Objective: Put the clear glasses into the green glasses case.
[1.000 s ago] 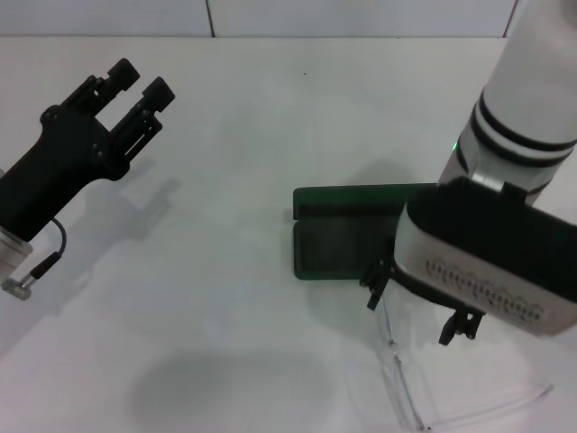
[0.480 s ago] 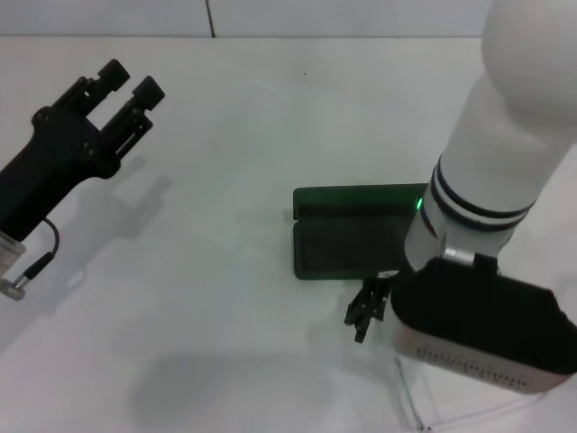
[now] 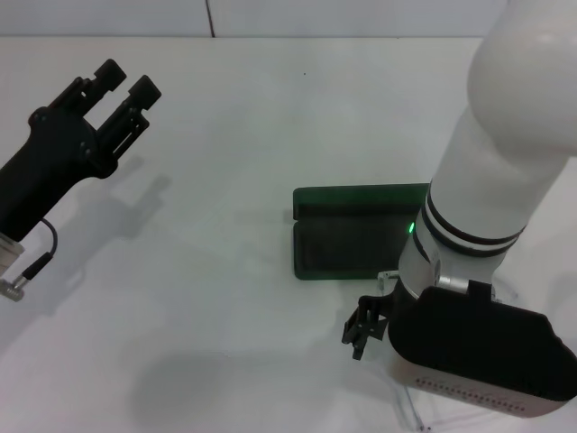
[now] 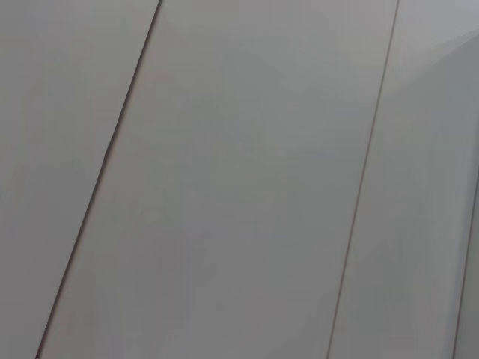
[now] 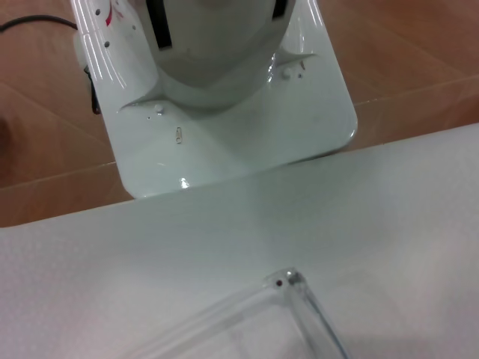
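A plain pale grey panelled surface (image 4: pixel 239 179) fills the left wrist view. Two thin dark seams cross it on a slant: one (image 4: pixel 101 176) on one side, a fainter one (image 4: pixel 363 179) on the other. A slightly lighter patch (image 4: pixel 456 112) shows at one corner.

The left gripper (image 3: pixel 124 79) is raised on its black wrist at the left, its two fingers parted and pointing up and away. The right arm bends steeply down at the right, its gripper (image 3: pixel 362 327) low, fingers mostly hidden
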Robot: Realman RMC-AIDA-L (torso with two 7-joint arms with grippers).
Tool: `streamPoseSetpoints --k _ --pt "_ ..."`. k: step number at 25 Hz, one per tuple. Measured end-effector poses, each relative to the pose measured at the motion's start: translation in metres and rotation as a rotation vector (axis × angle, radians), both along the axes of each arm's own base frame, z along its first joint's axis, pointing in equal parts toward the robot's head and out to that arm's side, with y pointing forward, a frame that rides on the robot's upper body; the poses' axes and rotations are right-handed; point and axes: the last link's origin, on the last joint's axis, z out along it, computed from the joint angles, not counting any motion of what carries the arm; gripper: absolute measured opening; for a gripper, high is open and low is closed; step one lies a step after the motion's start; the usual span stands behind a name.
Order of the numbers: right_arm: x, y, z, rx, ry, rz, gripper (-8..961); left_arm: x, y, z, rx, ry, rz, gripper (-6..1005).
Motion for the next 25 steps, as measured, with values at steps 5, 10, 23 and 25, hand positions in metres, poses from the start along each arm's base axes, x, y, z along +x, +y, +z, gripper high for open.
streamPoseSetpoints --k 5,10,23,25 --pt "0.0007 -0.0010 -0.0003 -0.001 -0.001 -0.002 793 0.0001 -0.0001 -0.0005 -0.002 0.000 -0.001 588" --pt "-0.0009 0.0000 -0.0003 0.009 0.011 0.001 695 -0.0018 -0.0016 -0.0016 -0.007 -0.003 0.008 586" --pt "-0.0019 0.0044 0.0012 0.040 0.016 -0.012 203 0.0010 -0.0004 -0.0033 -0.010 -0.010 0.000 584" --pt "-0.0019 0.0044 0.0018 0.040 0.018 -0.017 188 0.0014 -0.0003 -0.0035 -0.012 -0.010 -0.002 583"
